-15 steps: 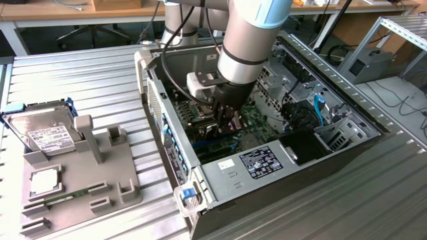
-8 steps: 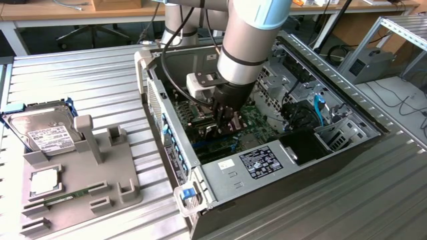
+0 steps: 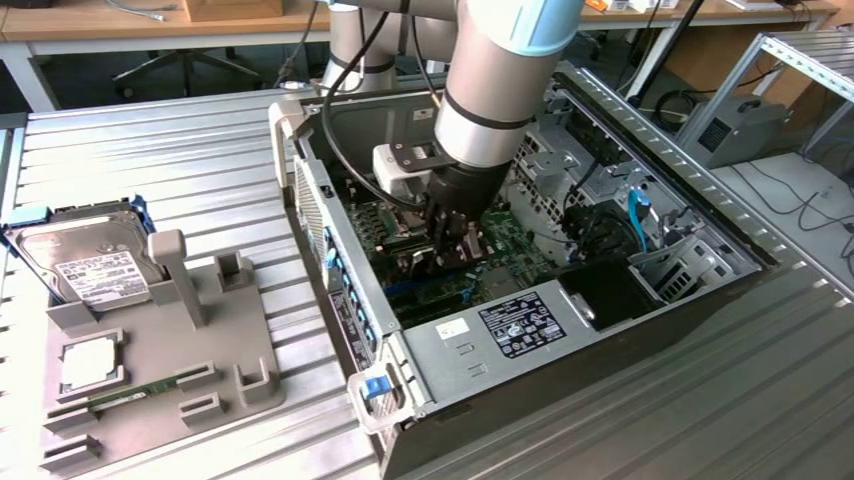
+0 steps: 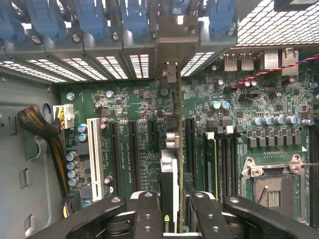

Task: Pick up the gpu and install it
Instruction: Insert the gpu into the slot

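The gripper [image 4: 172, 211] grips the gpu [image 4: 169, 169] between 2 black fingers [image 4: 148, 214]. The card stands edge-on among the expansion slots of the green motherboard [image 4: 124, 114], inside the open computer case [image 3: 310, 180]. On the exterior view's left, a hard drive [image 3: 87, 265] sits beside a gray holder [image 3: 227, 340].

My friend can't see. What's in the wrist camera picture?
The gripper grips the gpu, seen edge-on, among the long black slots of a green motherboard. Blue clips sit in a row on the case.
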